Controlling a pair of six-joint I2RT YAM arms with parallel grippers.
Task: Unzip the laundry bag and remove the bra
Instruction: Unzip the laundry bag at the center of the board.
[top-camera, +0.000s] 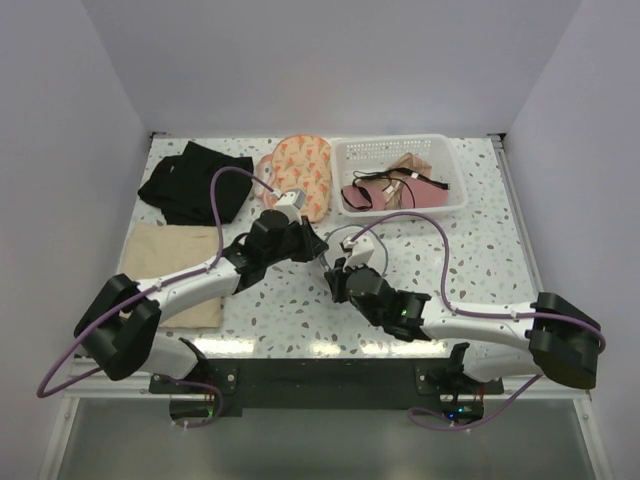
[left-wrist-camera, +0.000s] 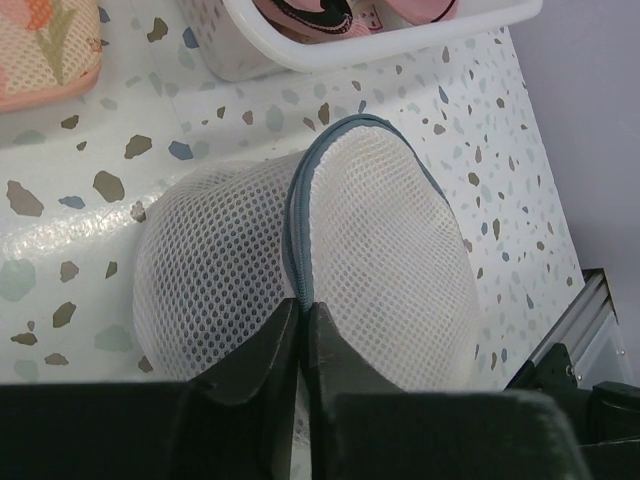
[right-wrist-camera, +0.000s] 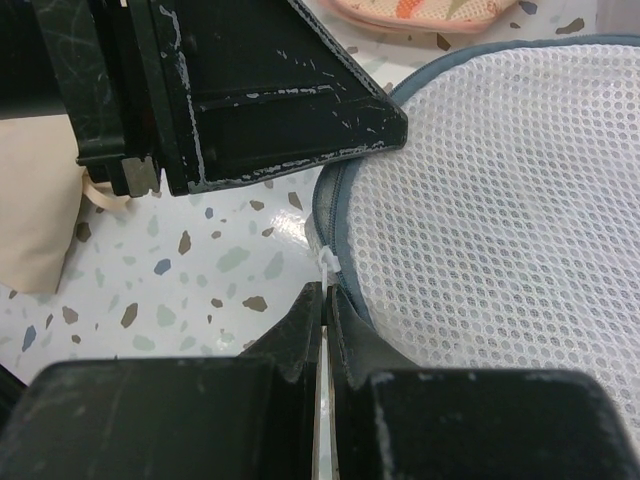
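As left pincer (left-wrist-camera: 303, 308) pinches the laundry bag's (left-wrist-camera: 390, 240) trim (left-wrist-camera: 295, 225), right pincer (right-wrist-camera: 325, 292) grips its zipper pull (right-wrist-camera: 324, 263).

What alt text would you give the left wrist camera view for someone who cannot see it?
The left gripper pinches the grey-blue seam of a white mesh laundry bag lying on a speckled table. A white basket holding pink garments sits beyond it.
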